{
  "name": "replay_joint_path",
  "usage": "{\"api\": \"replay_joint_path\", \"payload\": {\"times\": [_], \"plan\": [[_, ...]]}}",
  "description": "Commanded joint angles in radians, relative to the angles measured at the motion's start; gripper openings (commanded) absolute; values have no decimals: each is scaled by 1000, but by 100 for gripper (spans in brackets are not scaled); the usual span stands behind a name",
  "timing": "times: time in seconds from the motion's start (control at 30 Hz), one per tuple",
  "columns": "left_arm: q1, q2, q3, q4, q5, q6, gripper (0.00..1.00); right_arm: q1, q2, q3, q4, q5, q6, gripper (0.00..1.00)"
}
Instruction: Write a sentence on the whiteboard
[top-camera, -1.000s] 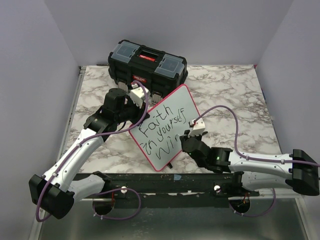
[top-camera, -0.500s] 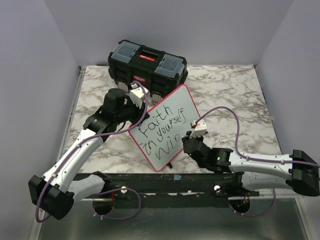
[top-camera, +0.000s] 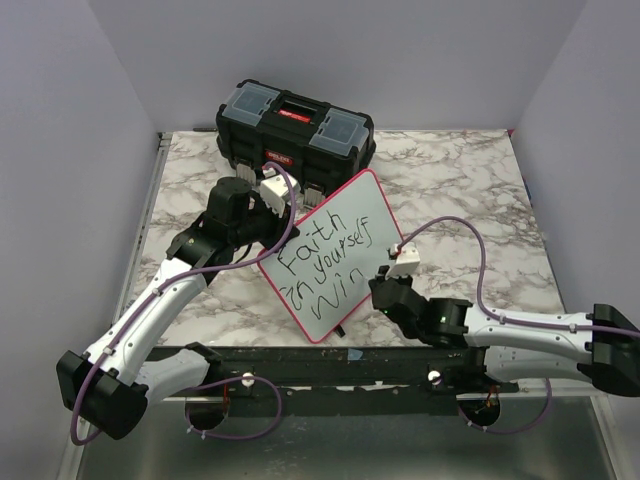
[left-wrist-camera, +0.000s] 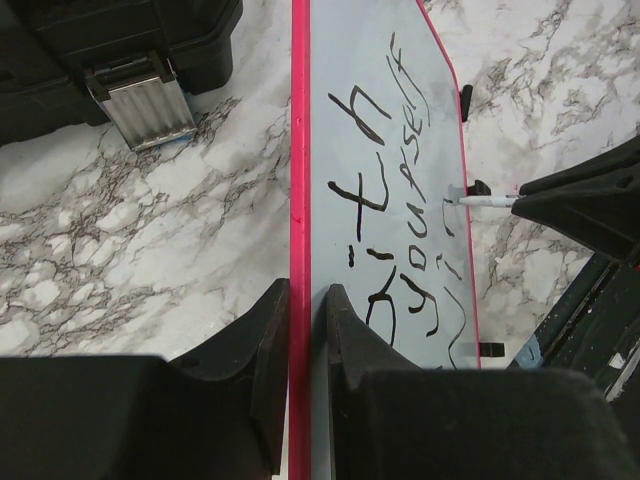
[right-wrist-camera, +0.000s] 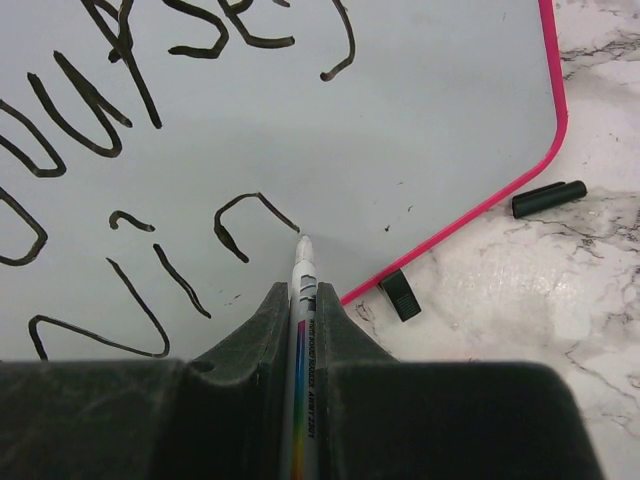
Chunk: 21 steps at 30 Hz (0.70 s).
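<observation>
The left claw (top-camera: 284, 228) is pinched shut on the red rim of the glossy white rectangular whiteboard (top-camera: 362, 205), one finger on either face of the edge in its wrist view (left-wrist-camera: 300, 295). The board rests at a slant on the marble-patterned table (top-camera: 450, 170), between the two arms.

The right claw (right-wrist-camera: 300, 300) is closed around a slim white marker pen (right-wrist-camera: 301, 268). The pen's tip meets the board just beside the last stroke of the black handwritten sentence (top-camera: 320, 262), which reads "Faith in yourself Win" over three lines.

There is one board, one pen and one short black pen cap (right-wrist-camera: 548, 198), which lies loose on the marble near the board's corner. One black plastic toolbox with red labels (top-camera: 295, 125) stands behind the board with its lid shut, so its contents cannot be seen.
</observation>
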Motion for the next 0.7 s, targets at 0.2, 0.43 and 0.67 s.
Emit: {"api": "replay_joint_path", "payload": {"times": [0.2,0.43,0.67], "plan": [[-2,-19,-5,11,-30,56,0,-7,-75,32,-23,86,-43,1],[-3,-18,-4,9,-31,56,0,-67,-71,63,24,71,-126,1],[-3,-19,-2,8,-31,56,0,-150,-39,88,84,-5,-195,1]]}}
